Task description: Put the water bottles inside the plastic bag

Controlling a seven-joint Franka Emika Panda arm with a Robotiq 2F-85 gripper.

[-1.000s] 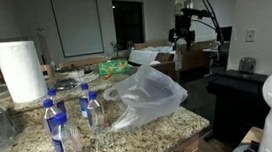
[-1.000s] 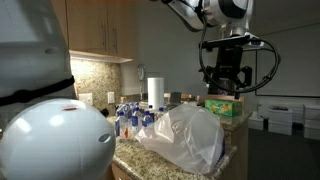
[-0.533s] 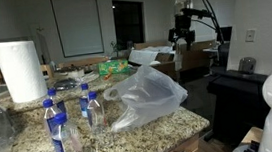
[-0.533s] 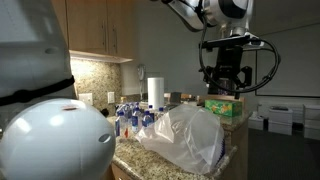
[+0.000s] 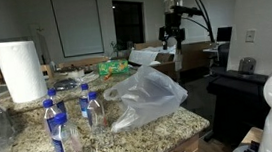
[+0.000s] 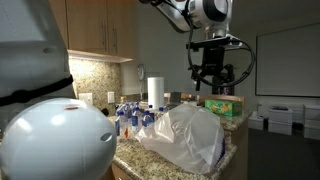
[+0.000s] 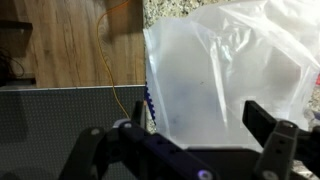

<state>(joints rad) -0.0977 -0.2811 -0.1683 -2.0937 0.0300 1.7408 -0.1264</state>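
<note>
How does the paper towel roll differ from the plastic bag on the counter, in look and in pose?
The paper towel roll is opaque white, while the plastic bag is translucent. The paper towel roll stands upright as a smooth cylinder, while the plastic bag lies slumped and crinkled, with no firm shape. Both are whitish and rest on the granite counter.

Soft, uneven indoor light fills the room, and no hard shadows fall on the granite counter (image 5: pixel 166 123). The dark opening (image 5: pixel 128 19) in the far wall gives no light. At the left, the paper towel roll (image 5: pixel 19 69) reads bright white, nearly washed out. In the wrist view the plastic bag (image 7: pixel 225 70) glows pale and hazy, while the gripper (image 7: pixel 183 135), near the lens, is dark and blurred. The robot's white shell (image 6: pixel 50 130), close to an exterior camera, is a soft, out-of-focus mass.
</note>
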